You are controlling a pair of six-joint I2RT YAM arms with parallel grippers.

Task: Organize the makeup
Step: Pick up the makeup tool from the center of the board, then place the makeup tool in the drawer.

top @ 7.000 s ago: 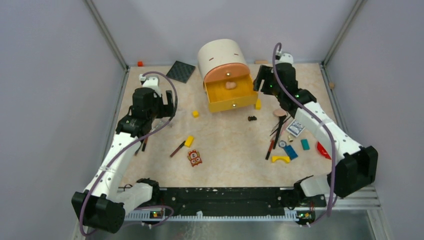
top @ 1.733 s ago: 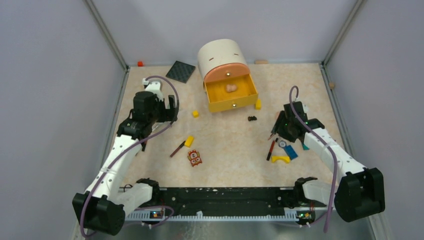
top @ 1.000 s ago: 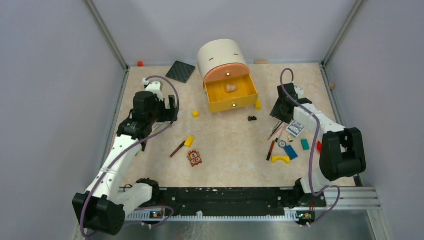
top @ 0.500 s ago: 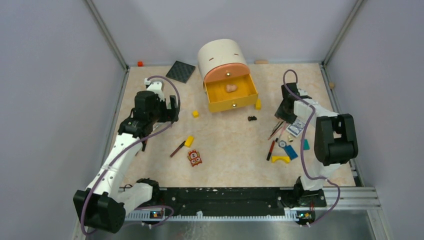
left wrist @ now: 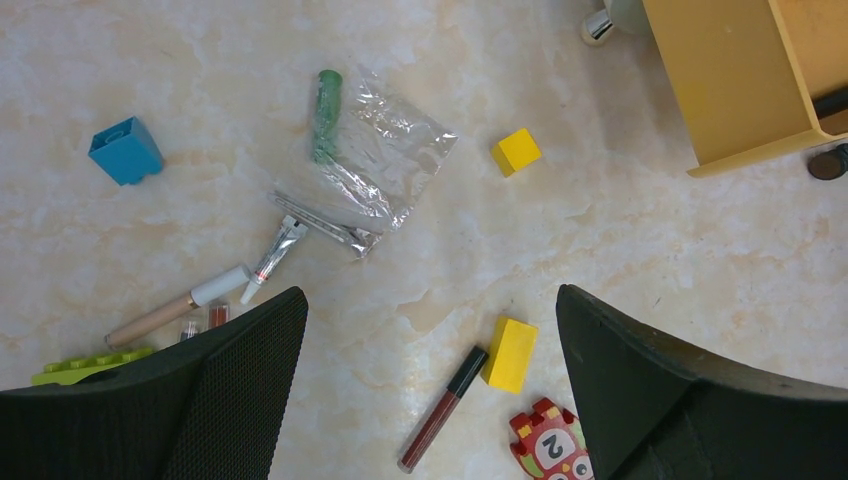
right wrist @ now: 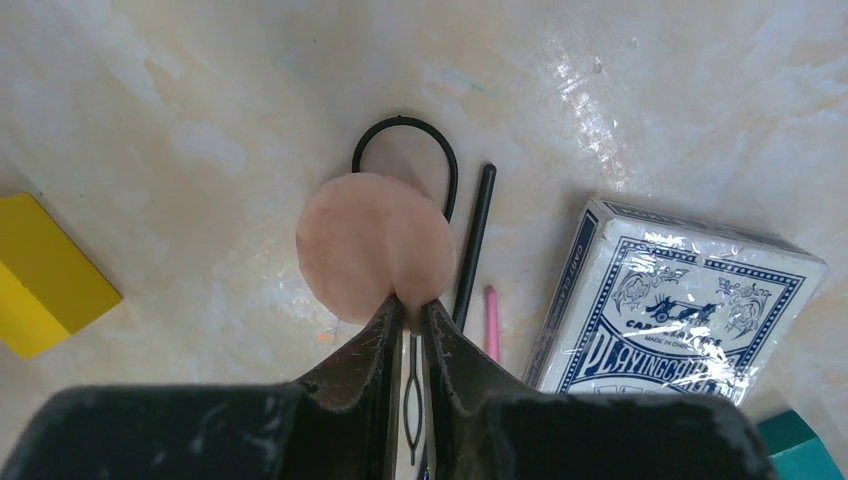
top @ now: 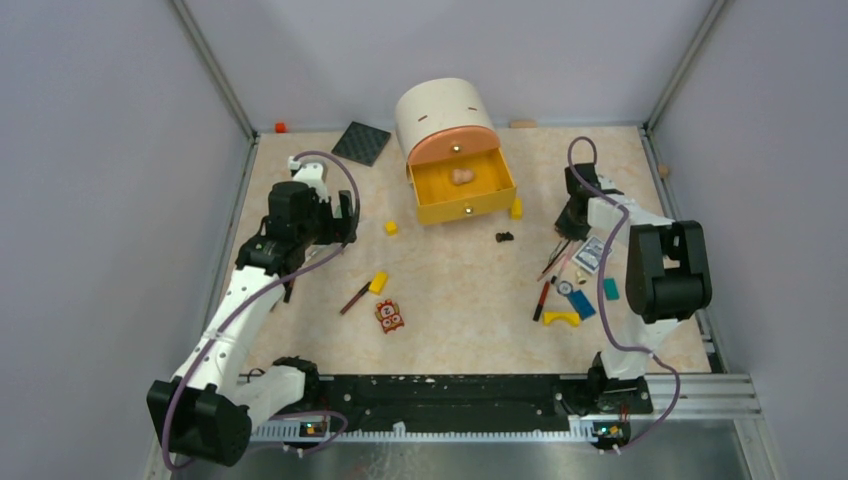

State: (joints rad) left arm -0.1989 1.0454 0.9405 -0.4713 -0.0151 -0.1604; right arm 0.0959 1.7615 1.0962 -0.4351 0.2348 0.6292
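My right gripper (right wrist: 412, 305) is shut on the near edge of a round peach makeup puff (right wrist: 375, 245) that lies on the table at the right. A black hair loop (right wrist: 400, 119), a thin black stick (right wrist: 475, 240) and a pink stick (right wrist: 491, 320) lie beside the puff. My left gripper (left wrist: 430, 295) hangs open above the left side of the table with nothing between its fingers. Below it lie a dark red gloss tube (left wrist: 440, 412), a silver tube (left wrist: 275, 250), a beige-and-white stick (left wrist: 180, 305) and a green tube (left wrist: 325, 110).
The yellow drawer (top: 465, 205) of the cream organizer stands open at the back with a peach item (top: 461, 176) inside. Near my right gripper are a playing-card box (right wrist: 680, 300) and a yellow block (right wrist: 45, 275). An owl tile (left wrist: 548, 445), yellow blocks (left wrist: 510, 353) and a blue block (left wrist: 125, 150) lie on the left.
My right gripper has closed its jaws on the peach puff after settling down over it. The left arm has not moved.
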